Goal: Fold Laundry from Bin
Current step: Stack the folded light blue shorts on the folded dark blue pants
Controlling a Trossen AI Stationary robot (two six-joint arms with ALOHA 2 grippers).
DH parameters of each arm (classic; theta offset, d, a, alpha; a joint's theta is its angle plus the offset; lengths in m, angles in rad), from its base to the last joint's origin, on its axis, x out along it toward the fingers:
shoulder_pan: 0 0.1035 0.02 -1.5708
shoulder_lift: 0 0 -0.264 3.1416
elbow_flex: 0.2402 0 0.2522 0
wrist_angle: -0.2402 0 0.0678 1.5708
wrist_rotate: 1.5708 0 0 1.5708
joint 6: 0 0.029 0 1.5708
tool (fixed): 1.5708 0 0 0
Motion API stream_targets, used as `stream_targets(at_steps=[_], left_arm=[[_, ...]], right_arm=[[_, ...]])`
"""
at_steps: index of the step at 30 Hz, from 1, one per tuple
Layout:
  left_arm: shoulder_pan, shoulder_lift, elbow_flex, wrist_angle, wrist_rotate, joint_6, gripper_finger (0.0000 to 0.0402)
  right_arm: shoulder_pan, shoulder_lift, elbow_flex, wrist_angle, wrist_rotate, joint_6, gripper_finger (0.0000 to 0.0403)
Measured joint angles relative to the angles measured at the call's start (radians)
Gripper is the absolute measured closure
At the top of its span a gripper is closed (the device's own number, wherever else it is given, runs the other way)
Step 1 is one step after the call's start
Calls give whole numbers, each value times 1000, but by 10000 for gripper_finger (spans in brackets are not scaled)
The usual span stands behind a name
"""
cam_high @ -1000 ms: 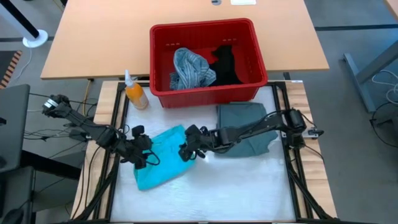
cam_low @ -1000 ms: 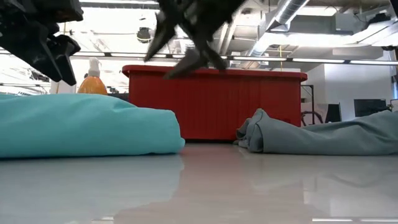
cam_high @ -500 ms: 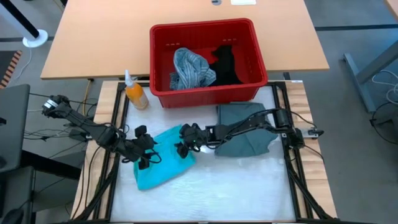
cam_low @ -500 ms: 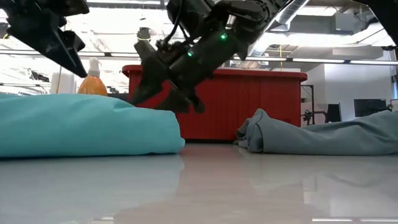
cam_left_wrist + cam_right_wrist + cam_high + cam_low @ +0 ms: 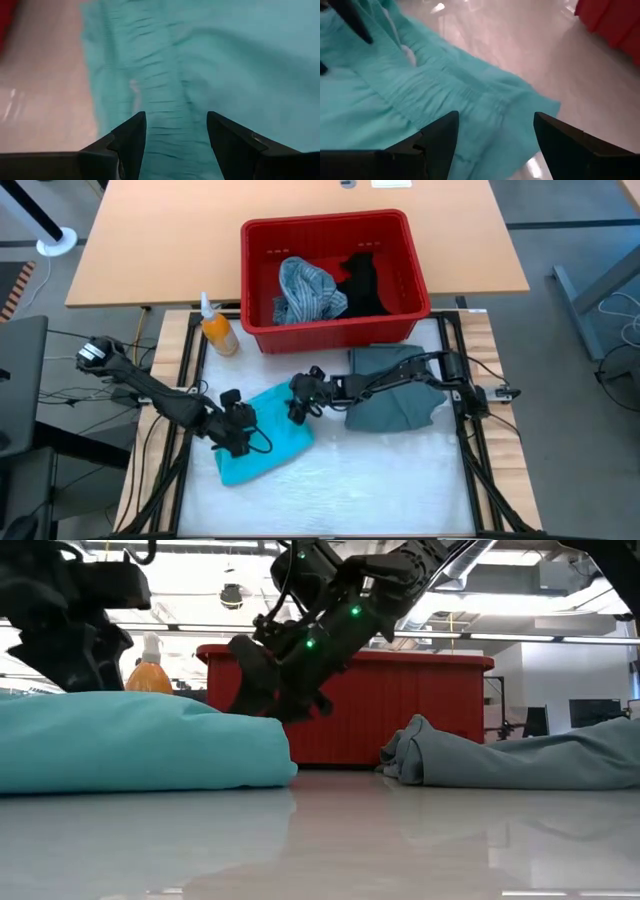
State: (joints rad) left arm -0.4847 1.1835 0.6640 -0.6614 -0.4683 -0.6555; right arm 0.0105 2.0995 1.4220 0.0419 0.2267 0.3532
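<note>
Left gripper (image 5: 243, 432), fingers (image 5: 131, 137) spread apart, sits low over the crumpled bright turquoise garment (image 5: 262, 445) at the near left of the white table top (image 5: 380, 480); we see cloth between the fingers but no clamp on it. Right gripper (image 5: 298, 398), jaws wide and holding nothing, hovers at the turquoise garment's far right edge, its gathered band visible just past the fingers (image 5: 439, 135). Just right of it we note the folded grey-green garment (image 5: 395, 385), lying flat under the right arm. Farther back, an orange bottle with a white nozzle (image 5: 216, 328) stands at the left. Beside it sits the red slotted plastic bin (image 5: 400, 225), holding a bunched blue-grey striped shirt (image 5: 303, 290) and a black garment (image 5: 362, 280).
</note>
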Motion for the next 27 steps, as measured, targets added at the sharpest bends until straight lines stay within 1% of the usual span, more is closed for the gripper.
stream_targets(at_steps=[5, 8, 11, 13, 15, 17, 18, 19, 21, 23, 25, 27], left_arm=[[34, -16, 0, -88, -39, -71, 203], [69, -19, 0, -130, -29, -99, 203], [104, -25, 3, -149, -20, -130, 203], [110, -59, 33, -153, -34, -154, 203], [109, -117, 89, -154, -71, -159, 203], [109, -174, 142, -193, -82, -197, 203], [109, -198, 162, -211, -67, -233, 203], [109, -221, 178, -218, -30, -281, 203], [95, -257, 185, -205, 95, -389, 203], [49, -258, 184, -188, 208, -487, 203], [-24, -242, 184, -172, 254, -573, 203], [-97, -226, 183, -196, 257, -678, 203]], right_arm=[[-5, 0, -10, 0, -20, 4, 116], [-14, 0, -32, 13, -20, 12, 116], [-25, 0, -71, 54, -21, 55, 117], [-30, 0, -105, 106, -24, 77, 117], [-33, 1, -139, 162, -38, 84, 117], [-32, 1, -151, 185, -42, 83, 117], [-32, 1, -151, 182, -42, 73, 117], [-32, 1, -151, 182, -43, 55, 117], [-32, 1, -151, 185, -43, 17, 117], [-35, 1, -151, 196, -43, -10, 117], [-45, 1, -151, 209, -48, -15, 117], [-57, 1, -151, 209, -68, -14, 117]])
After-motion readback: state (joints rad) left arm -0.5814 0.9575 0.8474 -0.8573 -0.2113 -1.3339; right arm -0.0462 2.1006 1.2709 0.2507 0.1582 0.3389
